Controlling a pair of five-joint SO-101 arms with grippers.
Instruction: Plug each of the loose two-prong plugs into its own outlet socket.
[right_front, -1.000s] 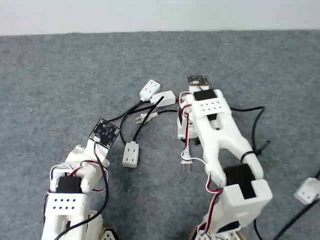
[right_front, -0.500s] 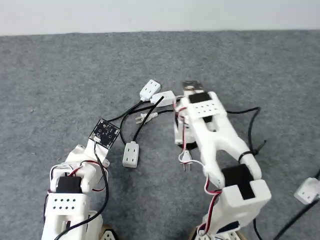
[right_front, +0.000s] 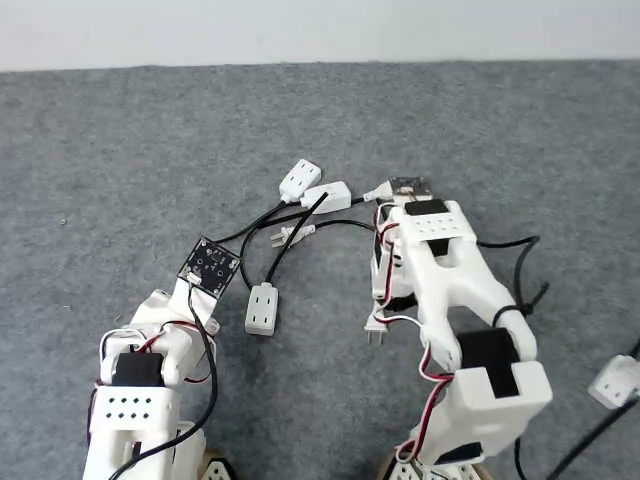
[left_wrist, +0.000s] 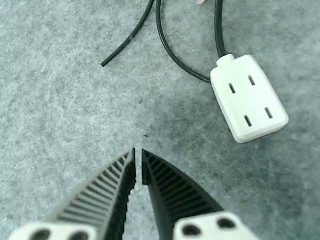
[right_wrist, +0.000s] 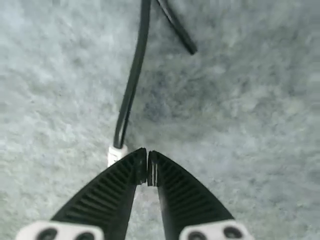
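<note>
My right gripper is shut, and the end of a white two-prong plug lies on the carpet by its tips; the plug's black cable runs away over the carpet. From above, that plug pokes out beside the right wrist, close to a white outlet. A second outlet lies just beyond. Another loose plug rests in the middle. My left gripper is shut and holds nothing, a short way from a white outlet, which also appears from above.
Black cables cross the grey carpet between the two arms. A small white plug lies against the right arm's side. One more outlet sits at the right edge. A cut cable end lies ahead of the left gripper.
The right arm swung a little left, then back right and toward its base, and the white plug now shows at its tip. The left arm has not moved.
</note>
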